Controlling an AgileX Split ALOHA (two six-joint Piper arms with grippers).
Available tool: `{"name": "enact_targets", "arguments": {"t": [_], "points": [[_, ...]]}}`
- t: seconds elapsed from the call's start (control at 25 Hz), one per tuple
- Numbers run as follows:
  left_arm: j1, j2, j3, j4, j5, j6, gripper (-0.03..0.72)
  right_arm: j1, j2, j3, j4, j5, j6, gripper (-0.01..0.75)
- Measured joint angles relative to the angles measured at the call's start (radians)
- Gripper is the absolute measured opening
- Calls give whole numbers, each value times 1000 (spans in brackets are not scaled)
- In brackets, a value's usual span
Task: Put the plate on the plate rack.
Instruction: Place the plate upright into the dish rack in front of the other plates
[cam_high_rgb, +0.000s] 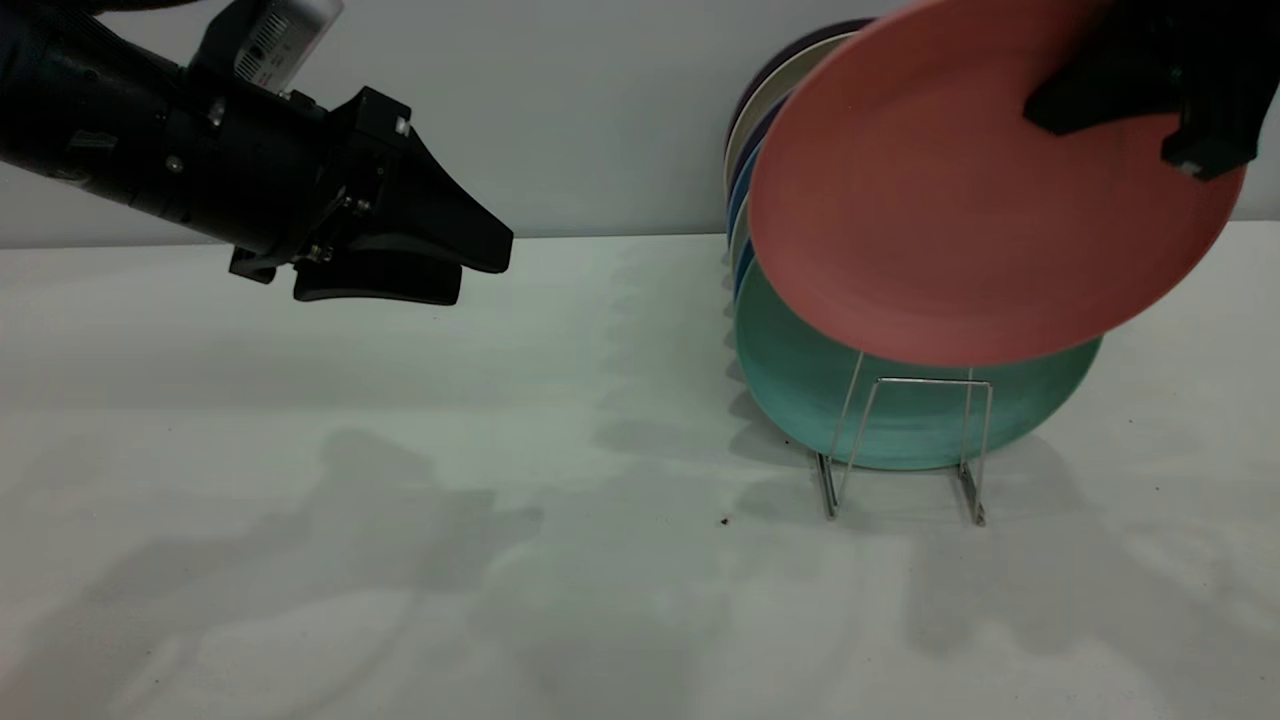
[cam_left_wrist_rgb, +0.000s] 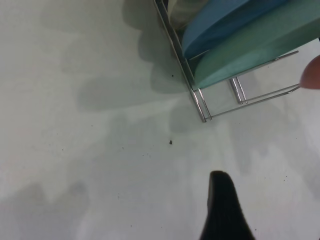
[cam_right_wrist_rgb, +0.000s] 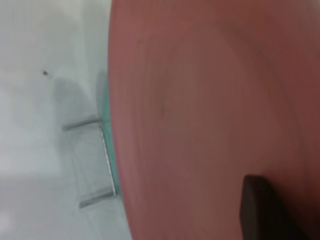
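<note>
My right gripper (cam_high_rgb: 1120, 120) is shut on the upper rim of the salmon-pink plate (cam_high_rgb: 950, 200) and holds it tilted in the air. The plate hangs above the front of the wire plate rack (cam_high_rgb: 930, 380), in front of a teal plate (cam_high_rgb: 800, 380) that stands in the rack. In the right wrist view the plate (cam_right_wrist_rgb: 200, 100) fills most of the picture, with one dark finger (cam_right_wrist_rgb: 260, 210) on it and the rack (cam_right_wrist_rgb: 85, 124) beyond. My left gripper (cam_high_rgb: 470, 270) hovers empty at the upper left, fingers wide apart. One fingertip (cam_left_wrist_rgb: 222, 200) shows in the left wrist view.
Several more plates, blue (cam_high_rgb: 742, 200), cream and dark, stand in the rack behind the teal one. The left wrist view shows the rack's front end (cam_left_wrist_rgb: 200, 102), the teal plate (cam_left_wrist_rgb: 250, 55), a blue plate (cam_left_wrist_rgb: 225, 25) and a sliver of the pink plate (cam_left_wrist_rgb: 312, 75). White table (cam_high_rgb: 400, 500), wall behind.
</note>
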Motion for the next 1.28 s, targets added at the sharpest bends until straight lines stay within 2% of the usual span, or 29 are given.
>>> {"name": "enact_targets", "arguments": {"t": [0.32,1.0,1.12,1.28], "points": [[0,0,0,0,2,0,499,9,57,-11,0,-39,-26,142],[0,0,0,0,2,-1,499,10,198,-64,2,-3,-49,141],[0,0,0,0,2,-1,499,10,215,-66,3,1,-49,172],[0,0,0,0,2,-1,499,10,223,-67,20,9,-49,280]]}}
